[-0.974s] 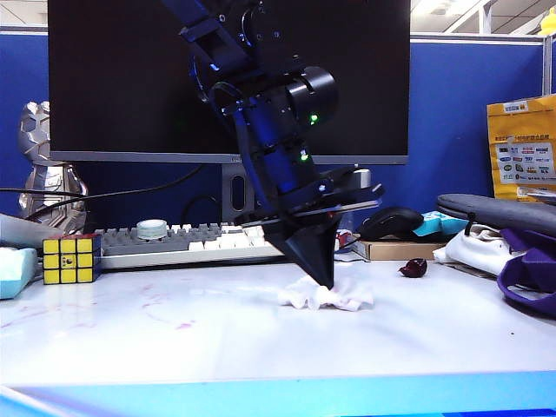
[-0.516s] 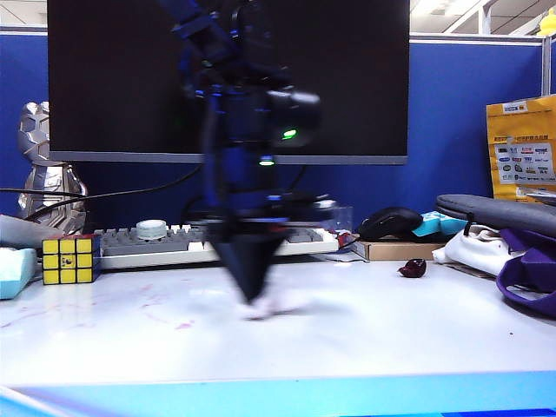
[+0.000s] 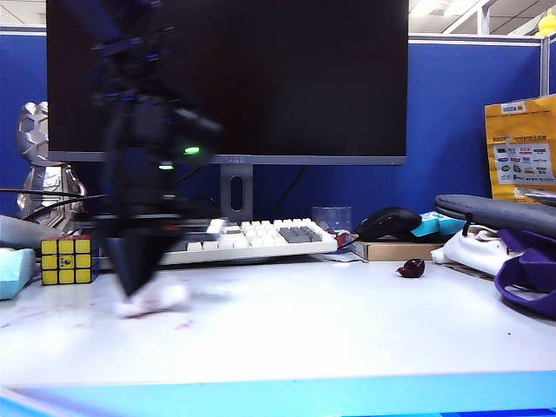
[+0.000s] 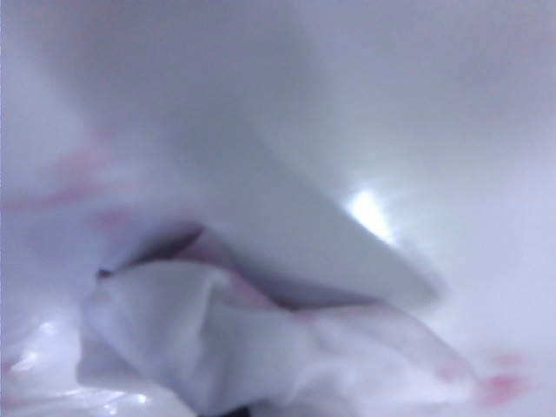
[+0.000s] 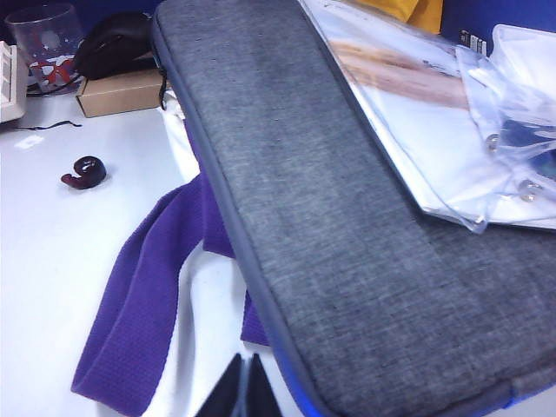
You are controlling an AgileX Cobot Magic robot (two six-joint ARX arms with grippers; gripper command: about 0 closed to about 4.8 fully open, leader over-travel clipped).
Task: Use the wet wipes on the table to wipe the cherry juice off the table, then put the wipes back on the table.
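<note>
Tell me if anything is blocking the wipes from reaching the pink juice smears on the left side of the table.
Nothing visible does. The left gripper, shut on the wet wipes, is already down on the table among the cherry juice smears. The right gripper hangs shut over the bags, far right.

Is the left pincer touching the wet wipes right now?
Touching. In the exterior view the left pincer tip presses into the wet wipes on the table.

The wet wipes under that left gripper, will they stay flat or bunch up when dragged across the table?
Probably bunch: the wet wipes are a soft, creased wad under the shut left gripper. They look limp, likely trailing folds over the table.
</note>
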